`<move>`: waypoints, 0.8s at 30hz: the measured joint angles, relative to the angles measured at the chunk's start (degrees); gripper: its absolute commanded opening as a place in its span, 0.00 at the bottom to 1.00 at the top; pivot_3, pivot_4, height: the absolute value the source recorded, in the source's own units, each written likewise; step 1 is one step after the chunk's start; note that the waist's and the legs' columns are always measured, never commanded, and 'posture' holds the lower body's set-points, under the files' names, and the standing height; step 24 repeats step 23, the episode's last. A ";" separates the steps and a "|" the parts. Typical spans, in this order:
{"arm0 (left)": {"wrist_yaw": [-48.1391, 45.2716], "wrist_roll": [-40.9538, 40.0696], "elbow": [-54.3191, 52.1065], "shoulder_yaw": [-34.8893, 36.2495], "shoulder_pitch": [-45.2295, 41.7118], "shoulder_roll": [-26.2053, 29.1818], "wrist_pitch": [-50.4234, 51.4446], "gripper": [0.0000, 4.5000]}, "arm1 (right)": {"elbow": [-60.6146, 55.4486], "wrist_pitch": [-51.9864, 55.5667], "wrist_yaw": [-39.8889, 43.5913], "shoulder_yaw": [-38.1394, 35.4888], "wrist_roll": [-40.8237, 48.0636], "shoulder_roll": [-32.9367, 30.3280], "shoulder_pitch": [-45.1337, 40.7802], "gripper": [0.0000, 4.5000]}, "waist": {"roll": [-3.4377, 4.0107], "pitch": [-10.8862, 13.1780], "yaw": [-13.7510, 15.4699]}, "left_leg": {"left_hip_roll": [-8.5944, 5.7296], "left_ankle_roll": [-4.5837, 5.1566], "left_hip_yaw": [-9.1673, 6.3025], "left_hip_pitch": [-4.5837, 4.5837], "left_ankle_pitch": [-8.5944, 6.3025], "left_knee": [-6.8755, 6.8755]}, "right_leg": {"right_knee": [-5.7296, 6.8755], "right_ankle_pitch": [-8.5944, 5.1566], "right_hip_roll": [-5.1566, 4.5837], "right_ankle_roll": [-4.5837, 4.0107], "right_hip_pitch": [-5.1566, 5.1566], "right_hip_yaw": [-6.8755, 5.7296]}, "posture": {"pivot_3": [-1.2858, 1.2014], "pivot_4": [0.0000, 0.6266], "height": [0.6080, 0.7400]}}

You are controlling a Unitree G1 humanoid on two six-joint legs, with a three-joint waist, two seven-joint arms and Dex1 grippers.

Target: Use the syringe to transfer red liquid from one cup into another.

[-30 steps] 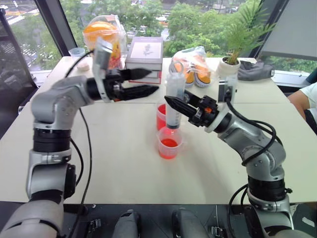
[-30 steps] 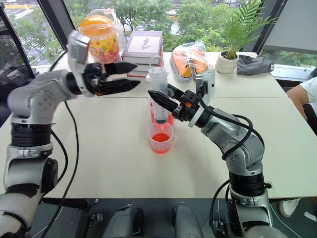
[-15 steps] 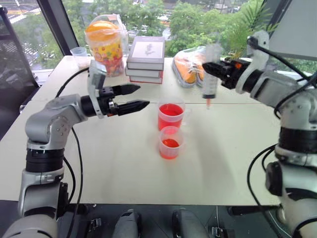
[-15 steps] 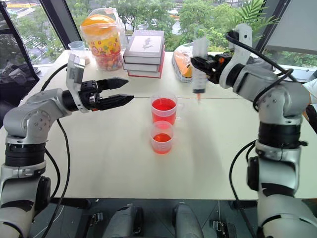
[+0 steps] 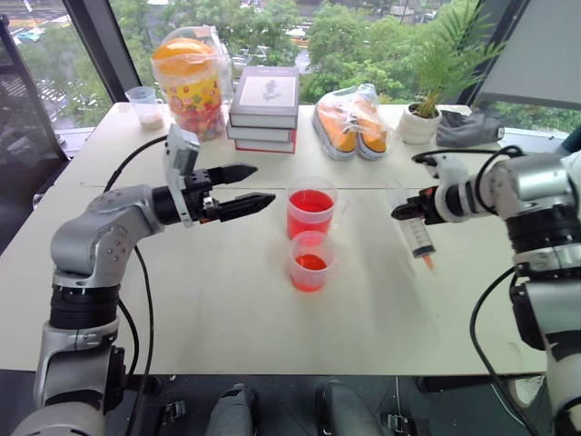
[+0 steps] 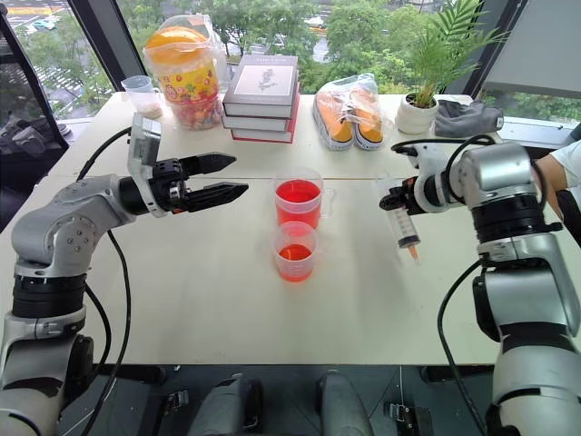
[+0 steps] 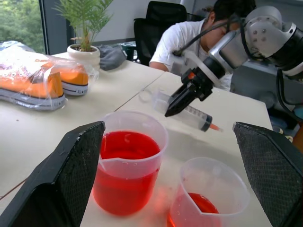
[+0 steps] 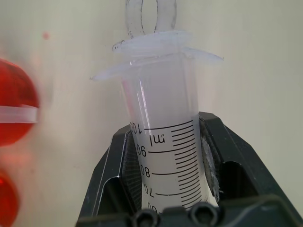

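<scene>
We have swung the syringe [image 5: 414, 229] away from the cups [image 5: 310, 233] to the right; it now hangs low over the table [image 5: 227, 318], clamped in our right gripper [image 5: 405, 211]. Left gripper [image 5: 243, 186] stays wide, empty. Transfer looks finished.

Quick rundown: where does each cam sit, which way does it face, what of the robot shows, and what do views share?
Left eye, right eye: head stereo pair, facing forward and down over the table; both arms show, left gripper open, right gripper shut on the syringe.
Left wrist: looks along its own open fingers at the fuller cup, emptier cup and a seated person.
Right wrist: looks along its own fingers clamping the syringe.
Shared: syringe and both cups appear in head and left wrist views.
</scene>
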 measured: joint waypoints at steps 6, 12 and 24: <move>0.90 -0.95 -1.21 0.03 0.32 0.00 0.47 1.00 | 2.42 -1.46 1.12 -0.44 -3.11 1.05 0.34 0.90 | 0.00 0.00 0.03 | 0.00 0.00 0.00 -0.01 0.00 0.00 | 0.00 0.00 -0.01 0.01 0.00 -0.01 | 0.52 0.24 1.00; 0.95 -2.71 -1.47 0.20 0.68 0.46 1.05 1.00 | -6.28 -2.83 5.81 -1.17 -3.46 -2.43 1.25 0.99 | 0.01 0.01 0.06 | 0.00 0.00 -0.02 -0.01 0.00 -0.01 | 0.00 0.00 0.00 0.01 -0.01 -0.02 | 0.52 0.24 1.00; 0.64 -2.97 -3.19 0.66 5.26 4.98 1.20 1.00 | -37.88 -10.89 21.14 -11.44 4.33 -15.90 15.14 0.99 | -0.01 0.01 0.31 | 0.00 0.00 -0.04 0.02 0.00 0.01 | -0.03 -0.02 -0.01 0.00 0.04 -0.03 | 0.52 0.24 1.00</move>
